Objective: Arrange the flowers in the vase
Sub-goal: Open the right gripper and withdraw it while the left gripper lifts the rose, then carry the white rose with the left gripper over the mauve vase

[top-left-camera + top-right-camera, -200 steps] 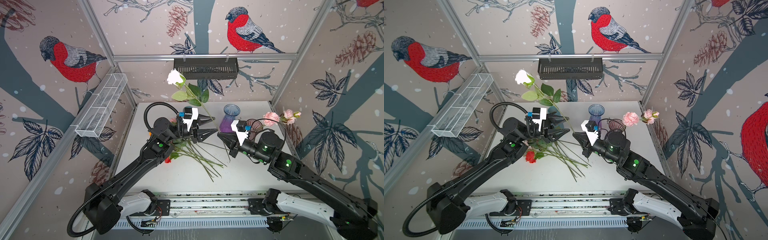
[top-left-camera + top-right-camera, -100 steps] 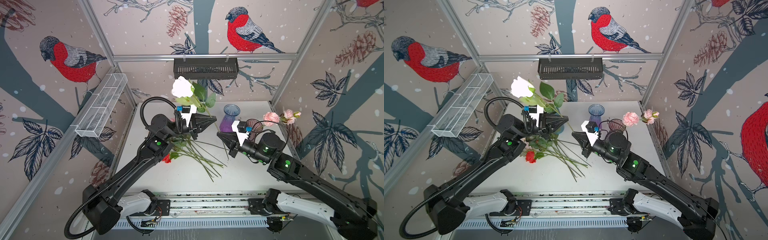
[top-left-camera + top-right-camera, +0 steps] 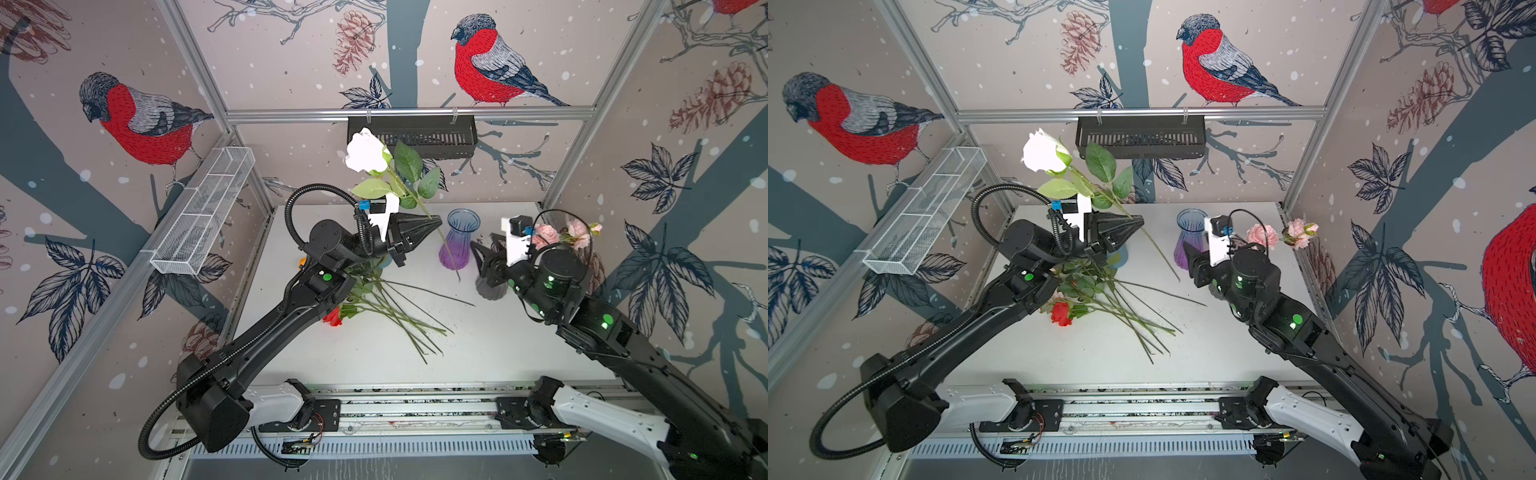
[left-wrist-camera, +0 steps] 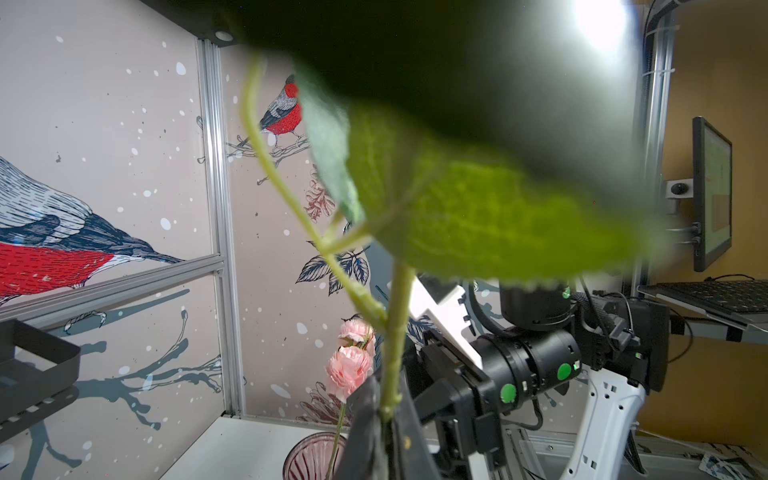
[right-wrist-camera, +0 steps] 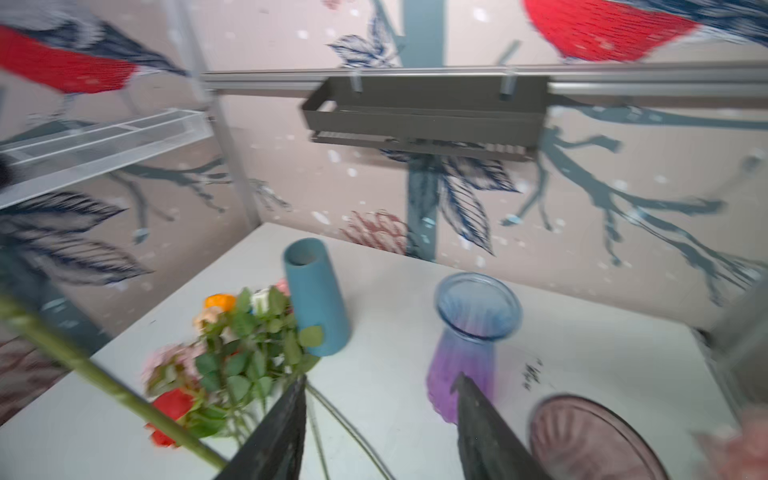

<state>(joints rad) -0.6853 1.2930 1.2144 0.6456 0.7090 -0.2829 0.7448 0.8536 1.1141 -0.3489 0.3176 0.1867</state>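
Note:
My left gripper [image 3: 434, 222] [image 3: 1139, 220] [image 4: 384, 417] is shut on the green stem of a white rose [image 3: 365, 153] [image 3: 1042, 153], held high with the head tilted toward the back left. The stem's lower end hangs free in front of a blue-and-purple glass vase [image 3: 460, 239] [image 3: 1185, 241] [image 5: 473, 328]. My right gripper [image 3: 484, 251] [image 3: 1192, 255] [image 5: 380, 378] is open and empty just right of that vase. More flowers [image 3: 374, 297] [image 3: 1096, 291] [image 5: 232, 345] lie piled on the white table under the left arm.
A dark pink ribbed vase [image 3: 490, 289] [image 5: 590, 436] holding pink flowers [image 3: 544, 235] [image 3: 1262, 235] stands under my right wrist. A teal vase [image 3: 1118, 258] [image 5: 316, 295] stands behind the pile. A black basket [image 3: 411, 133] hangs on the back wall, a white mesh tray [image 3: 203, 212] on the left wall.
My left gripper shut on the white rose's stem and lifted it. My right gripper let go of the stem's lower end, opened, and drew back to the right.

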